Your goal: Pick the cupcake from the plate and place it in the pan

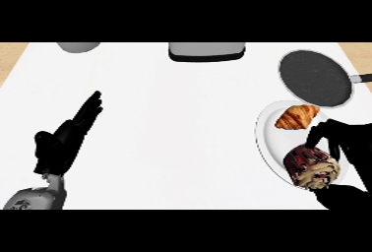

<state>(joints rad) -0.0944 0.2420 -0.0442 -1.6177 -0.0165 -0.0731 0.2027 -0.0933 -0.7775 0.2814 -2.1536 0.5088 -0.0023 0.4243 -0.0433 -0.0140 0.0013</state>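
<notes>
The cupcake (311, 166), with a dark brown ribbed wrapper and pale frosting, lies tilted on its side over the lower part of the white plate (280, 142) at the right. My right hand (347, 145) comes in from the right edge. Its fingers curl over the cupcake's upper side and the thumb sits under the frosting end, so part of the cupcake is hidden. The dark round pan (315, 78) stands just beyond the plate at the upper right, handle pointing right. My left hand (62, 142) rests open at the left, fingers straight and pointing up and to the right.
A golden croissant (296, 117) lies on the plate's far end, between the cupcake and the pan. A grey rounded object (78, 47) and a grey boxy object (207, 51) sit at the counter's back edge. Wooden surface shows at both upper corners.
</notes>
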